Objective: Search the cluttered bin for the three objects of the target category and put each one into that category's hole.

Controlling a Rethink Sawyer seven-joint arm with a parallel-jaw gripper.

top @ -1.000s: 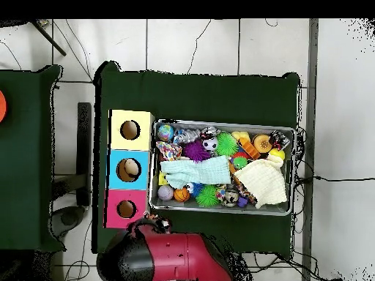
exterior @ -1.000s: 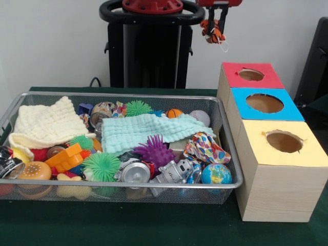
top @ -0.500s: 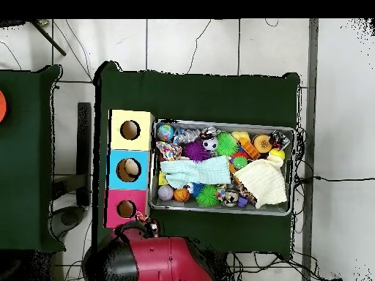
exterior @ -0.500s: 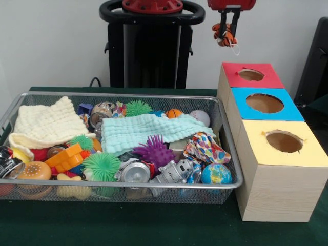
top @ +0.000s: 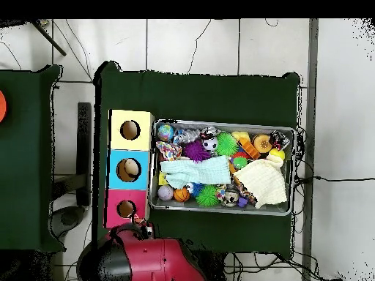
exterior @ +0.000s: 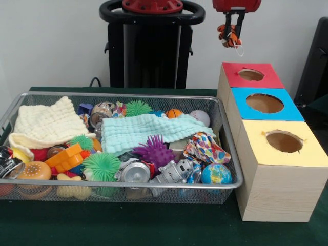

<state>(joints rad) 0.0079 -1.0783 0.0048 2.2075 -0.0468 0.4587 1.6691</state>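
Note:
My gripper point(exterior: 230, 37) hangs at the top of the front view, shut on a small orange-and-black striped toy point(exterior: 227, 36) with a white tag, held high above the table just left of the red box's hole point(exterior: 250, 75). In the overhead view the gripper point(top: 144, 227) is near the red box point(top: 121, 208). The wire mesh bin point(exterior: 225, 134) holds many toys and two cloths. The blue box point(exterior: 265, 104) and yellow box point(exterior: 283, 142) each have a round hole.
The bin holds spiky balls, small sports balls, a globe ball point(exterior: 216, 174), a silver robot toy point(exterior: 171, 173), a cream cloth point(exterior: 43, 124) and a mint cloth point(exterior: 143, 129). The black pedestal point(exterior: 148, 46) stands behind the bin. A second green table point(top: 26, 157) is at the overhead view's left.
The gripper has moved with the striped toy toward the red box, rightward in the front view and leftward in the overhead view. The bin's contents have not moved.

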